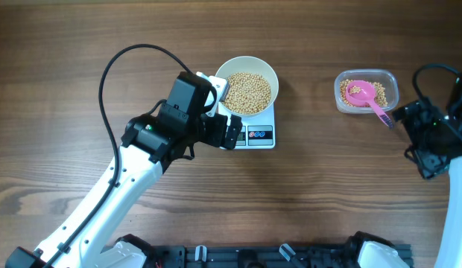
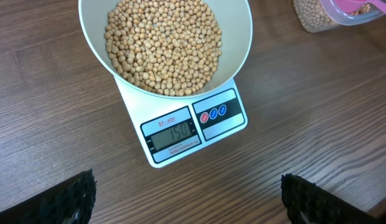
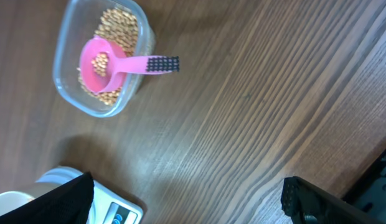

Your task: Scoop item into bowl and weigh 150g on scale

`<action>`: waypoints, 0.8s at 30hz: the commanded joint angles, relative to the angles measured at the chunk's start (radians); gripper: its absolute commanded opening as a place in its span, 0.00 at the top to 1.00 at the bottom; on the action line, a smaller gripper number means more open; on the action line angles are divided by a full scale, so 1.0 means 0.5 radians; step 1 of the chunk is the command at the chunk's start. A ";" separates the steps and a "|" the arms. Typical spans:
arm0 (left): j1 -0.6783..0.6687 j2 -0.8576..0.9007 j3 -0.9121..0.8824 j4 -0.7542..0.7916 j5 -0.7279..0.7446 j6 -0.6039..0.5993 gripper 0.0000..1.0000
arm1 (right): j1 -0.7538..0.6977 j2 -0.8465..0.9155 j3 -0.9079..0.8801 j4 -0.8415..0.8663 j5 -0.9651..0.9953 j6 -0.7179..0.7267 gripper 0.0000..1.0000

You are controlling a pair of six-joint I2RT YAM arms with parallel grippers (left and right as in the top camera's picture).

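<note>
The white bowl (image 1: pixel 247 84) stands on the scale (image 1: pixel 253 134) and is filled with tan beans (image 1: pixel 250 91). In the left wrist view the beans (image 2: pixel 162 43) are heaped in the bowl (image 2: pixel 243 37), and the display on the scale (image 2: pixel 174 134) reads 150. My left gripper (image 1: pixel 225 112) hovers open over the left edge of the scale, with the bowl and the display in its wrist view. My right gripper (image 1: pixel 411 139) is open at the far right, below the tub, and holds nothing.
A clear plastic tub (image 1: pixel 366 91) at the back right holds leftover beans and a pink scoop (image 1: pixel 365 95), whose handle sticks out over the rim (image 3: pixel 152 63). The left arm's black cable (image 1: pixel 112 74) loops over the table.
</note>
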 commanded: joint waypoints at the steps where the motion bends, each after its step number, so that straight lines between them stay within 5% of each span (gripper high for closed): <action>1: 0.014 -0.007 0.030 0.005 -0.012 -0.011 0.00 | -0.001 0.002 0.009 0.054 -0.003 -0.217 0.00; 8: 0.014 -0.007 0.030 0.005 -0.012 -0.011 0.00 | 0.046 -0.426 -0.085 0.502 0.066 -0.636 0.00; 20: 0.014 -0.007 0.030 0.005 -0.012 -0.011 0.00 | 0.440 -1.730 -1.571 1.640 0.106 -0.735 0.00; 24: 0.014 -0.007 0.030 0.005 -0.012 -0.011 0.00 | 0.582 -1.966 -1.923 2.037 0.109 -0.988 0.00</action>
